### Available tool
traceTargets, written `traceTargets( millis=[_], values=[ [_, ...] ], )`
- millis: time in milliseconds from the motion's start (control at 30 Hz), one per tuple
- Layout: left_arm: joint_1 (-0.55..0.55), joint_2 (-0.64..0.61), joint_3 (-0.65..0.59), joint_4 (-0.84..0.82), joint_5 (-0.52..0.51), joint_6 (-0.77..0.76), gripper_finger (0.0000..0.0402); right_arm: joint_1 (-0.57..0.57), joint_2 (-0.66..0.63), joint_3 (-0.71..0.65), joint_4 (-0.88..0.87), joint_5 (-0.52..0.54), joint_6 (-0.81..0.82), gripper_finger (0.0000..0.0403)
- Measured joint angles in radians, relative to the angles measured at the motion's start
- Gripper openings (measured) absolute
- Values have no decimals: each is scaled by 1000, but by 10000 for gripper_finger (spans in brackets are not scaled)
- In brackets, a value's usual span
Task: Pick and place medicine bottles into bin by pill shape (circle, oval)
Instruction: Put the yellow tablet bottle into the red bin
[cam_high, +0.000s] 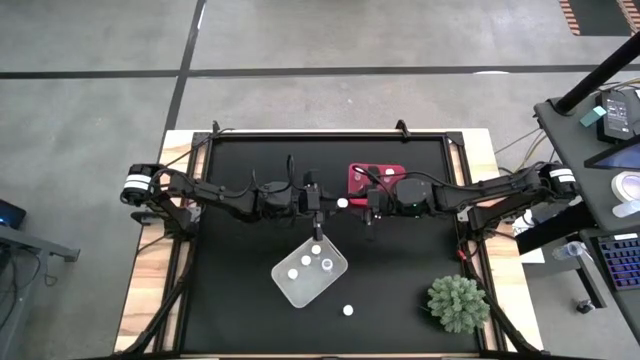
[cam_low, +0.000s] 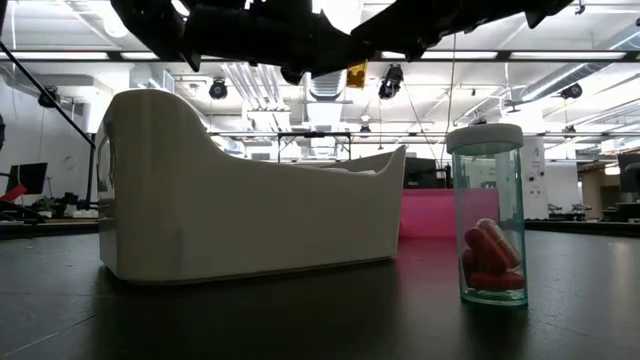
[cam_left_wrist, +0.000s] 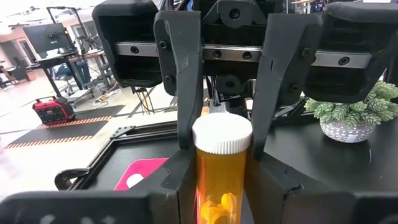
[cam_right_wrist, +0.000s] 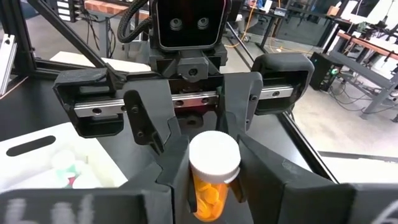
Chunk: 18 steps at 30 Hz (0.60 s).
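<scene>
An orange medicine bottle (cam_left_wrist: 219, 199) with a white cap (cam_left_wrist: 222, 134) hangs upright in mid-air above the table's middle. Both grippers meet at it, level and facing each other. My left gripper (cam_left_wrist: 221, 183) comes from the table's left and is shut on it. My right gripper (cam_right_wrist: 214, 180) comes from the right and is shut on the same bottle. From above, only the cap (cam_high: 342, 202) shows between the two hands. A white bin (cam_high: 310, 272) with four bottles stands just nearer. A pink bin (cam_high: 375, 178) lies behind. My left gripper pinches the bottle's orange body (cam_left_wrist: 217, 208) below the cap between its two fingers. The fingers lie level, coming from the table's left. The bottle stands upright, cap up, clear of the table. My right gripper has one finger (cam_right_wrist: 177, 165) on each side of the bottle at the cap's lower edge and upper body (cam_right_wrist: 208, 196). The fingers lie level, coming from the table's right, opposite the left fingers. In the left wrist view they flank the cap closely.
A loose bottle (cam_high: 348, 310) with red oval pills (cam_low: 490, 255) stands near the table's front edge. A spiky green plant (cam_high: 458, 303) sits at the front right. The white bin (cam_low: 240, 200) is tall-walled, and the pink bin (cam_low: 430, 215) lies behind it.
</scene>
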<state>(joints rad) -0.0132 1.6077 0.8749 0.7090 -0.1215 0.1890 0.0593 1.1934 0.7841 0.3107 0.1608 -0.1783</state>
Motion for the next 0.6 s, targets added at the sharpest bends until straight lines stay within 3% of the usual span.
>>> traceTargets(
  millis=[600],
  values=[
    [0,0,0,6,16,2,115,0,0,0,-3,-2,11,116]
  ],
)
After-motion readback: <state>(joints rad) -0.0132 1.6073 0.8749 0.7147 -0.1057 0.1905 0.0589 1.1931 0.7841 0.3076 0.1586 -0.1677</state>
